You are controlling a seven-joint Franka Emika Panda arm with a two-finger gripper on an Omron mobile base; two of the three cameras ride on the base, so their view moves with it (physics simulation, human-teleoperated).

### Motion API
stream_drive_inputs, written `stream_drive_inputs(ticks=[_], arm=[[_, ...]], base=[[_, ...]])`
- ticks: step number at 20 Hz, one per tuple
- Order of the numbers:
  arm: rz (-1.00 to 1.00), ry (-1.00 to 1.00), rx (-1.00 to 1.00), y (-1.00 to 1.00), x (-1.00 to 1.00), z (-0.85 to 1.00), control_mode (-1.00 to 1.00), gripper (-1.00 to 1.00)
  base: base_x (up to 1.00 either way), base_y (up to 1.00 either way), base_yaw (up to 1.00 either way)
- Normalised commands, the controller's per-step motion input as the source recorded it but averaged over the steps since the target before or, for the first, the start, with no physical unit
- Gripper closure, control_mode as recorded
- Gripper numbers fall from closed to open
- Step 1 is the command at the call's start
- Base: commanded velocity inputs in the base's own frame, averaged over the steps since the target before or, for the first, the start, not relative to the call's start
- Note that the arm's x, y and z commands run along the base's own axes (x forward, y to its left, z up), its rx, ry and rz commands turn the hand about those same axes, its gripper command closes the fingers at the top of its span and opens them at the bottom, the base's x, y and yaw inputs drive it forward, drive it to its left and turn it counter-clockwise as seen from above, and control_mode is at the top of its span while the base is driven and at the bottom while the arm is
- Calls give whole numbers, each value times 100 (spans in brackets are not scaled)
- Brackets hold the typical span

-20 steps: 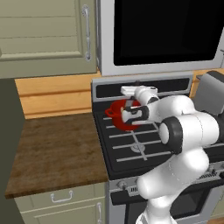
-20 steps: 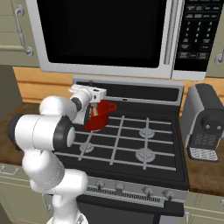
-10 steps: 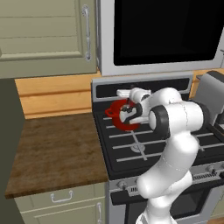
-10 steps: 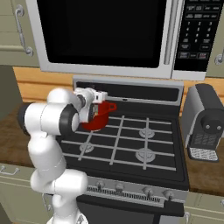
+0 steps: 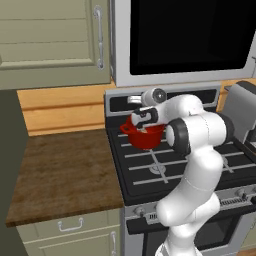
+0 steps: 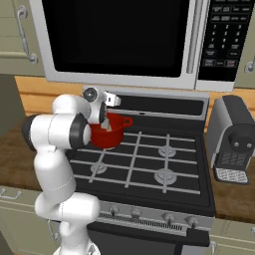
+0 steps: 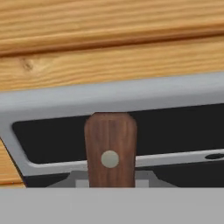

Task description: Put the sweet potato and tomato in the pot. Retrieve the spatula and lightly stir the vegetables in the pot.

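Observation:
The red pot (image 5: 146, 139) (image 6: 111, 135) stands on the stove's back left burner. My gripper (image 5: 143, 121) (image 6: 103, 118) hangs just above its rim, pointing forward at the stove's back panel. It is shut on the spatula (image 7: 110, 146), whose dark brown handle with a metal rivet rises at the bottom of the hand view. A pale bit (image 5: 144, 131) shows inside the pot below the fingers. I cannot tell whether it is the sweet potato or the spatula's blade. The tomato is hidden.
The black stove (image 6: 164, 154) spreads to the right of the pot, with a microwave (image 6: 124, 40) above it. A grey coffee machine (image 6: 233, 137) stands at the right. A wooden counter (image 5: 65, 170) lies to the left. Behind the spatula handle runs the stove's grey back panel (image 7: 131, 98).
The arm's elbow has swung upright and closer to the pot. The gripper stays over the pot with the spatula still in it. The pot has not moved.

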Motion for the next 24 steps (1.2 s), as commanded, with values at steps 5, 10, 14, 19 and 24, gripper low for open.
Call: stream_drive_inputs(ticks=[5,10,14,19,24], arm=[[0,2,0,0,-19,-25,-100,100],[3,0,0,0,23,-77,-100,100],[2,3,0,0,24,-100,-100,100],[1,2,0,-17,-11,-100,-100,100],[0,-8,-4,-52,-51,-79,-100,100]], base=[[0,0,0],[0,0,0],[0,0,0],[0,0,0],[0,0,0]])
